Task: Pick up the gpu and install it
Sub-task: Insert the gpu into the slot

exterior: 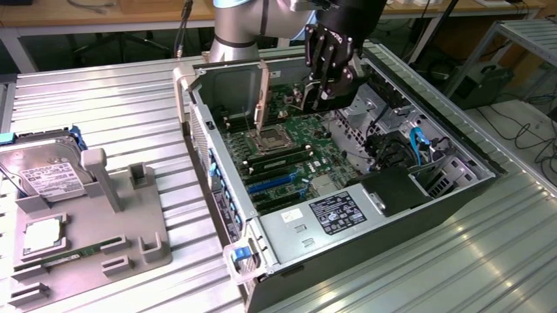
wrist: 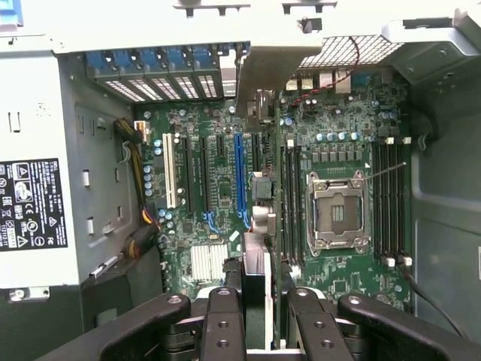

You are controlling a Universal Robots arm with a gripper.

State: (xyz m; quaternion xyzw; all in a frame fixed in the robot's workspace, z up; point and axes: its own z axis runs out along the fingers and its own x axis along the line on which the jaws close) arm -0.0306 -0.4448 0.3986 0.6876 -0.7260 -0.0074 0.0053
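Our claw [exterior: 315,91] is clamped on the gpu [exterior: 303,96], near the top middle of the frame. We hold it on edge over the motherboard [exterior: 287,147] inside the open computer case [exterior: 452,189].

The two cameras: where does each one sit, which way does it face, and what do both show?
Exterior view: off the arm, above and beside the table, looking down at the open computer case; the arm and its pincer show at the case's far end.
Wrist view: on the wrist, facing into the case; the pincer holds a card edge-on.
Shared: the motherboard and processor socket.
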